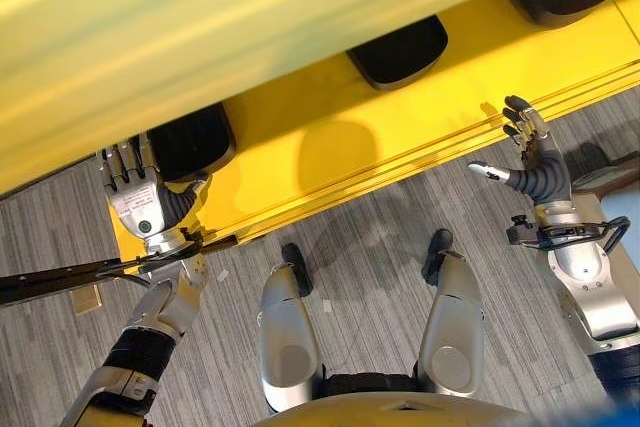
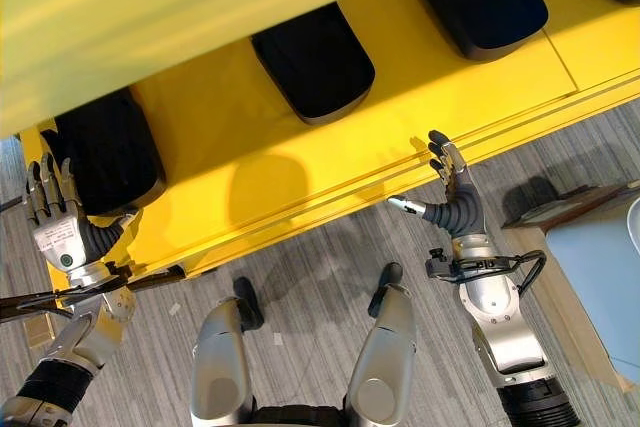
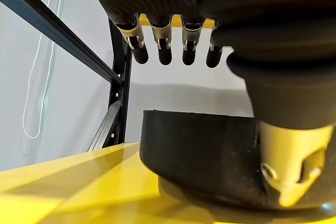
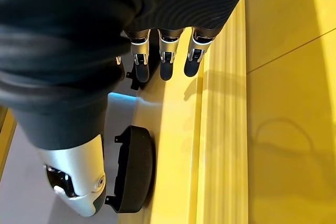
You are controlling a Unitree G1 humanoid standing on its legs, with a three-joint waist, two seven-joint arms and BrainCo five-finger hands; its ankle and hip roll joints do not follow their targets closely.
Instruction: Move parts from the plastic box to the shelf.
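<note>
The left hand (image 2: 62, 237) is seen at the left end of the yellow shelf (image 1: 330, 137), with its fingers (image 3: 164, 45) held straight and spread wide, and nothing is held in it. Just to the right of these fingers a black part (image 2: 105, 152) lies on the shelf; in the left wrist view the same part (image 3: 199, 150) is seen close under the thumb, but contact cannot be told. A black upright post (image 3: 119, 82) of the shelf frame stands behind this part.

The right hand (image 1: 535, 162) is raised at the front edge of the shelf, further toward its right end. Its fingers (image 4: 166, 56) are straight and the thumb is held out to the side, so it is wide and empty.

Three more black parts are placed on the shelf, one (image 2: 312, 62) near the middle and two (image 2: 482, 2) toward the right end, well apart from each other. A light blue surface (image 2: 600, 287) is seen on the floor side of the shelf, beside the right arm; what it is cannot be told.
</note>
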